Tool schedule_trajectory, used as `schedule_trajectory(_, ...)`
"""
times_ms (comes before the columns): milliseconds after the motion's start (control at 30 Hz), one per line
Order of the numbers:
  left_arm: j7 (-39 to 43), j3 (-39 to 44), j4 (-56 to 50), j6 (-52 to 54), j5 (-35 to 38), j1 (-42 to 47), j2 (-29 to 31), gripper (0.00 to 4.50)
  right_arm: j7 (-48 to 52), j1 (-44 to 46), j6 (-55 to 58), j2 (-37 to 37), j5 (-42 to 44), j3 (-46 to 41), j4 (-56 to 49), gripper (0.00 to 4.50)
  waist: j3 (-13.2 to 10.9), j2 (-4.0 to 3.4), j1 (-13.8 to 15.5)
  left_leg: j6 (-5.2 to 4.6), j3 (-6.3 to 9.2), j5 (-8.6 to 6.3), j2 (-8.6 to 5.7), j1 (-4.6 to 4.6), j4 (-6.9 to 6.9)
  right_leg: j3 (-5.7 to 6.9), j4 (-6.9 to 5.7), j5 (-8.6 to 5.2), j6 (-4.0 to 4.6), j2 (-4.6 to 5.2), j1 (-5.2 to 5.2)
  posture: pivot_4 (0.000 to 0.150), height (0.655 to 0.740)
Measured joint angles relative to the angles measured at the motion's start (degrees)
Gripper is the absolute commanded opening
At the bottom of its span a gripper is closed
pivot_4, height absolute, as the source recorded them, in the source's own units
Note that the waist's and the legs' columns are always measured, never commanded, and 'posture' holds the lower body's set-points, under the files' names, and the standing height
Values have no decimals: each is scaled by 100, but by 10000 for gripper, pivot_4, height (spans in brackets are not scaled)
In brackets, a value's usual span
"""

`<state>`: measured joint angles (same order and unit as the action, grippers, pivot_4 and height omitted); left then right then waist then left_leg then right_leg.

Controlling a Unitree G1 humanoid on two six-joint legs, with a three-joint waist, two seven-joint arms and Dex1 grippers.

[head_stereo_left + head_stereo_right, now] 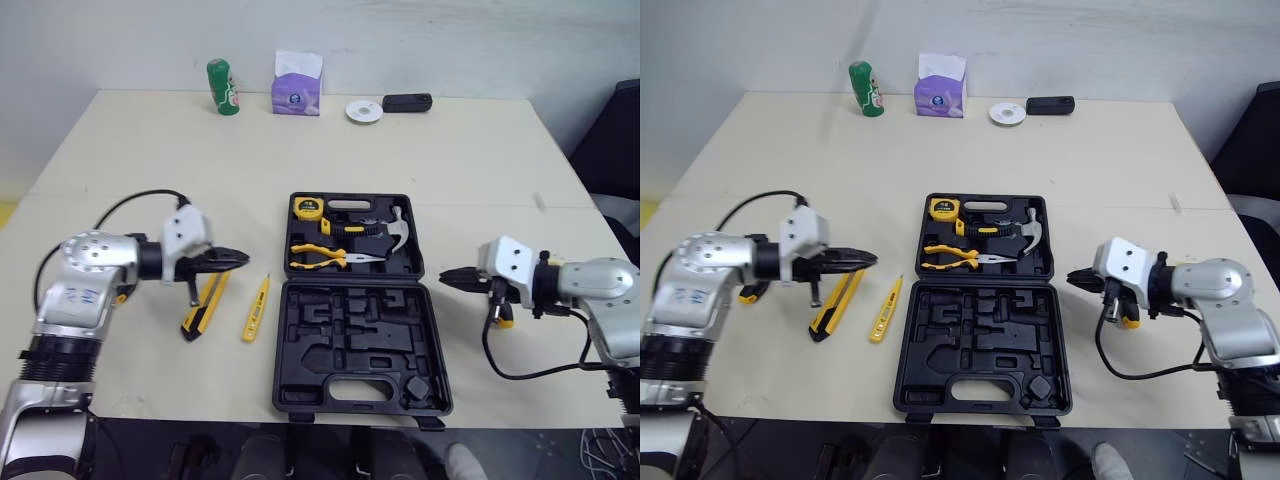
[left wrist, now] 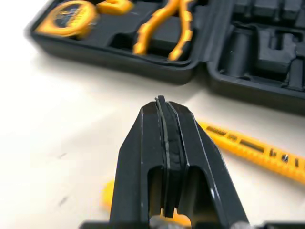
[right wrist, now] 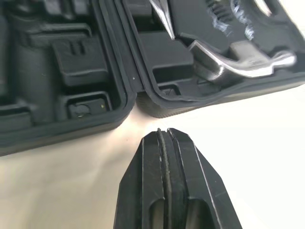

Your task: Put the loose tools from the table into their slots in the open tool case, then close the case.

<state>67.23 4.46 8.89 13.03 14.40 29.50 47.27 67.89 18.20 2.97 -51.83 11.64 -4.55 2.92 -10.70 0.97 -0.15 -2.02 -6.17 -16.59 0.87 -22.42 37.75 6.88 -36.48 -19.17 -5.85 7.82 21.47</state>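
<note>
The table (image 1: 450, 150) carries the open tool case (image 1: 320, 385), lying flat with both halves up. The worst outcome from here would be the lid shut over a tool sitting proud of its slot, which would jam it. A sideways nudge from either arm could also slide the case, since nothing pins it.

The left arm reaches in from the case's left with its forearm level. The left gripper (image 1: 243, 259) points toward the case, its claw pressed together on nothing. The right arm mirrors it from the case's right. The right gripper (image 1: 445, 274) aims at the hinge line, also pressed together and empty.

The hammer (image 1: 395, 232), pliers (image 1: 325, 257) and tape measure (image 1: 308, 208) sit in the case's far half; the near half's slots are bare.

The utility knife (image 1: 205, 305) lies left of the case, with its far end under the left gripper. The yellow tester pen (image 1: 256, 308) lies between the knife and the case. Both are thin and flat on the table, so a shallow pinch would probably skid them away instead of lifting them.
</note>
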Motion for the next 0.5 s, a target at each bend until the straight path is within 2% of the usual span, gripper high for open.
schedule_trajectory(100,72,320,348,-151,122,-61,186,589,15,-219,-46,-71,241,-389,-155,0,0,0,0,1,0,-2,0,1,-2,-1,0,0,0,0,0,1500,7400)
schedule_trajectory(133,108,405,469,-214,136,-115,276,3390,16,-329,-39,-91,336,-540,-200,0,0,0,-4,1,0,-2,0,1,-5,-1,2,0,0,0,1,1500,7400)
schedule_trajectory(233,115,874,1030,-395,164,-398,617,13282,-1,-774,61,-317,592,-1240,-235,9853,-1,-1,-9,0,-4,-4,0,3,-10,-2,4,0,0,1,2,1500,7400)
schedule_trajectory(300,84,1093,1289,-506,186,-528,739,21591,-9,-950,71,-426,633,-1557,-230,19069,0,-1,-6,-2,-4,-5,0,4,-9,-1,3,0,0,7,2,1500,7400)
schedule_trajectory(333,35,1245,1471,-573,200,-593,790,24080,-23,-1068,55,-464,647,-1760,-198,21961,0,-1,-5,-3,-4,-8,0,6,-10,-1,5,0,0,11,1,1500,7400)
schedule_trajectory(467,-207,1712,1974,-840,208,-911,921,41628,-221,-1484,-164,-490,617,-2387,35,40797,-1,-1,-5,-6,-7,-26,-1,8,-13,1,7,0,0,23,2,1500,7400)
schedule_trajectory(500,-267,1826,2135,-898,211,-991,962,44480,-291,-1575,-201,-490,597,-2536,100,44428,-1,-1,-7,-5,-8,-29,-1,8,-13,1,7,0,0,24,2,1500,7400)
